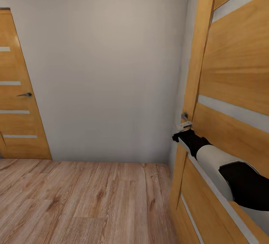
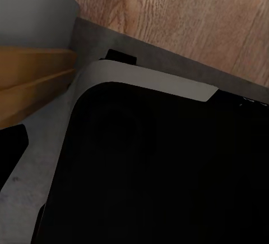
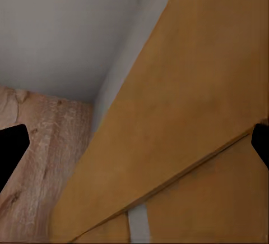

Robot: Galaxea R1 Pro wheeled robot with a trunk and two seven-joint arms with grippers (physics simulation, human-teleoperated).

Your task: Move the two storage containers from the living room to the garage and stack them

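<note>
I have the right gripper (image 1: pixel 184 132) up at the wooden door (image 1: pixel 231 87), near its handle (image 1: pixel 184 116), probably to swing it clear; its fingers look spread in the wrist view. Left gripper's state I cannot tell. No containers in sight; head view adds a second door (image 1: pixel 18 98).
</note>
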